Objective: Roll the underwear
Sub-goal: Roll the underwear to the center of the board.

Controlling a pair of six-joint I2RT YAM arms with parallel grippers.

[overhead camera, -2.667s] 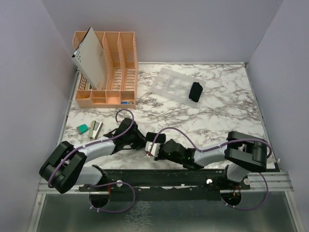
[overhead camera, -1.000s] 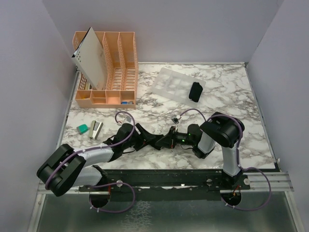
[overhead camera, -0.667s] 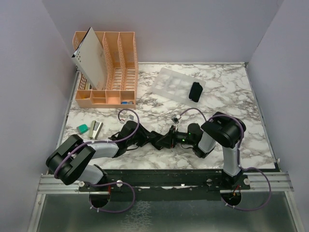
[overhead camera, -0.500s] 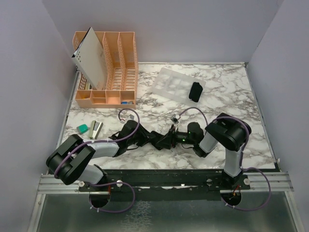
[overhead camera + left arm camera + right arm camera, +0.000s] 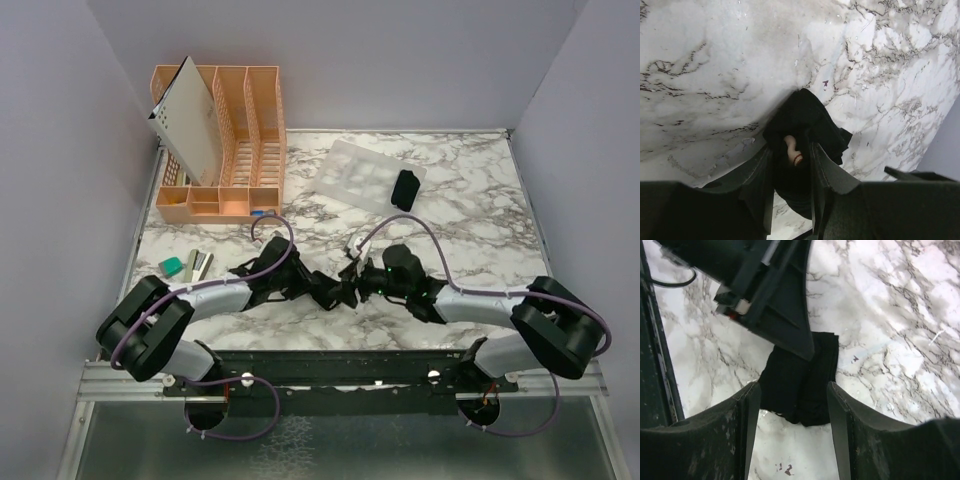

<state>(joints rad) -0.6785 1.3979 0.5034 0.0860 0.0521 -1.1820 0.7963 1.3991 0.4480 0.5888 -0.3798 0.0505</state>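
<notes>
A rolled black underwear bundle (image 5: 336,292) lies on the marble table near its front middle, between my two grippers. My left gripper (image 5: 318,288) comes in from the left and is shut on it. In the left wrist view the black underwear (image 5: 807,115) bulges out past the left gripper (image 5: 790,150), with a small beige tag showing between the jaws. My right gripper (image 5: 793,390) stands open, its fingers either side of the near end of the underwear (image 5: 800,385) without touching it. A second rolled underwear bundle (image 5: 405,190) rests on a translucent tray (image 5: 350,172) at the back.
An orange desk organiser (image 5: 225,140) with a grey sheet leaning in it stands at the back left. A teal block (image 5: 171,266) and a small stapler-like item (image 5: 200,266) lie at the left. Grey walls close in the table on three sides.
The right gripper has opened and let go of the bundle, and the right arm's elbow has swung out low to the right. The left gripper has closed on the bundle.
</notes>
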